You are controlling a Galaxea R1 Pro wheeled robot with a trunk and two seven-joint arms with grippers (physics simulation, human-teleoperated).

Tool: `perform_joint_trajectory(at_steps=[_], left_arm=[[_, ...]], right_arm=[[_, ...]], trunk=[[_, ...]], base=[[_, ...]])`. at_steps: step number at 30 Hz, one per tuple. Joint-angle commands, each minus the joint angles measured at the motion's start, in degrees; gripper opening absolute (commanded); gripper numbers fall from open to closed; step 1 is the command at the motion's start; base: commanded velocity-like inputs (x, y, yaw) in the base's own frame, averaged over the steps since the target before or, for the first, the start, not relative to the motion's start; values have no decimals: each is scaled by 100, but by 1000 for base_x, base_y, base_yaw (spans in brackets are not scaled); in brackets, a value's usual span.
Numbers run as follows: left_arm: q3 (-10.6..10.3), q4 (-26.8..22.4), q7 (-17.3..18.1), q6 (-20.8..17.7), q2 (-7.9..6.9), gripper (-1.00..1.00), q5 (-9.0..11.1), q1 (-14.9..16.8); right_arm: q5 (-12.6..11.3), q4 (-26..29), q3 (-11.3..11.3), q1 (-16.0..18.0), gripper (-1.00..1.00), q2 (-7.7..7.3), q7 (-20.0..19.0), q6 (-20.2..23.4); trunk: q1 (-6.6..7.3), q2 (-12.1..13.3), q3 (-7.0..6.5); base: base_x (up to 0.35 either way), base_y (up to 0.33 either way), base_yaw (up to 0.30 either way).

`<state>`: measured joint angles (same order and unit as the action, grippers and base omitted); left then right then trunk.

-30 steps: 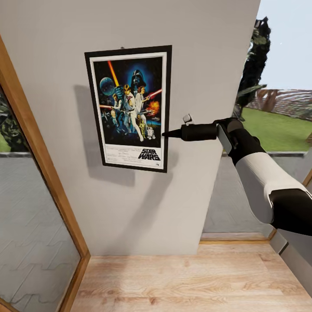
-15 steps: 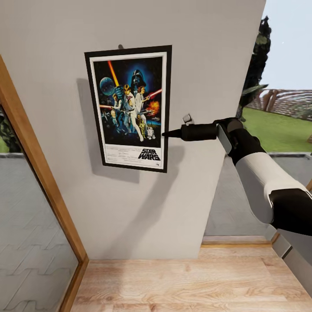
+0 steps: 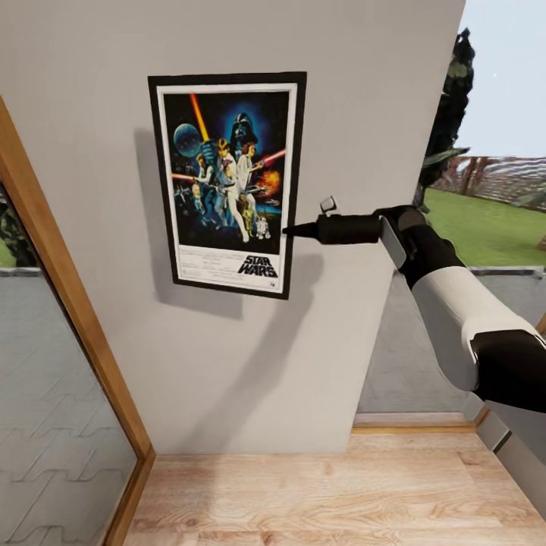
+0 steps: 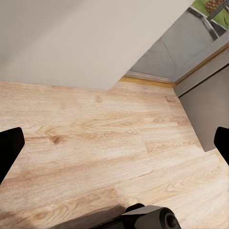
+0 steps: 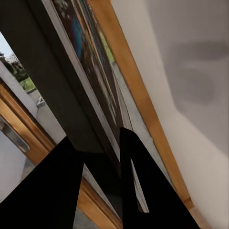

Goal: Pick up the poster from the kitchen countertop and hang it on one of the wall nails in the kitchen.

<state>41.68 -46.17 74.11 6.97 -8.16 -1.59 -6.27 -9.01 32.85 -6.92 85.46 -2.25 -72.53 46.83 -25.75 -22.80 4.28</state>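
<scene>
Wall (image 3: 364,91) grey, wood floor (image 3: 318,493) | right gripper (image 3: 290,231) reaching left, pinching poster (image 3: 227,182) edge | left gripper (image 4: 114,143) fingers spread

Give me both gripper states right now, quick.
Left gripper: open, holding nothing, pointing at the wooden floor.
Right gripper: closed on the right edge of the poster, held in front of the wall.
</scene>
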Motion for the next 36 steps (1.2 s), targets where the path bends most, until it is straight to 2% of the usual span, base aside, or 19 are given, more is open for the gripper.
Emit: perform_joint_trajectory(at_steps=[1,6,12,18,36], left_arm=[[7,-6,7,58,0,100,-17,1],[7,-6,7,58,-1,100,-17,0],[7,-4,7,58,-2,100,-17,-1],[7,-5,7,58,-2,100,-17,1],[7,-5,8,58,-2,100,-17,-1]], right_arm=[[-102,5,-36,8,-100,2,17,57],[-150,2,-37,62,-100,52,26,73],[-153,-31,-37,253,-100,248,163,90],[-150,-42,-37,325,-100,333,306,97],[-153,-258,-30,469,-100,388,500,98]], trunk=[[-4,-12,12],[-4,-12,12],[-4,-12,12],[-4,-12,12],[-4,-12,12]], base=[[0,0,0],[0,0,0],[0,0,0],[0,0,0],[0,0,0]])
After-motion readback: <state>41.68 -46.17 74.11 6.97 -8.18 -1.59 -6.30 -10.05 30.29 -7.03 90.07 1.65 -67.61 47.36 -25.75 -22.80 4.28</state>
